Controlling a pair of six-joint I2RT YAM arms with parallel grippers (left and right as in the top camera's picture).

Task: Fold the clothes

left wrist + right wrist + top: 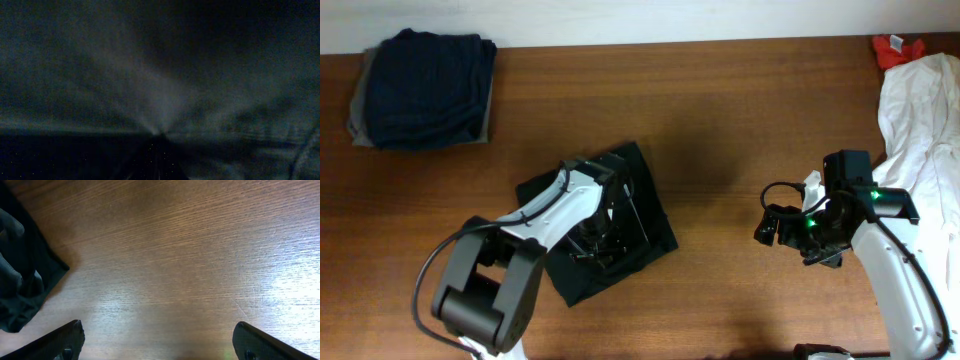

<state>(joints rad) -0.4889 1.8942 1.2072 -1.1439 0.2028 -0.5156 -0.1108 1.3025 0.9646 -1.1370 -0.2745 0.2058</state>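
Observation:
A black wrinkled garment (620, 190) lies folded into a rough square at the table's middle. My left gripper (592, 245) is pressed down onto its near half. The left wrist view shows only dark cloth (160, 75), its creases running together at one point where the shut jaws pinch it; the fingers themselves are too dark to make out. My right gripper (765, 228) hovers over bare wood to the right of the garment, wide open and holding nothing (158, 329). One corner of the black garment (22, 280) shows at the left of the right wrist view.
A folded navy garment (428, 85) rests on a grey one (358, 118) at the back left. A white garment (920, 120) is heaped along the right edge, with a small red piece (895, 47) at the back right corner. Brown wooden table (740, 110).

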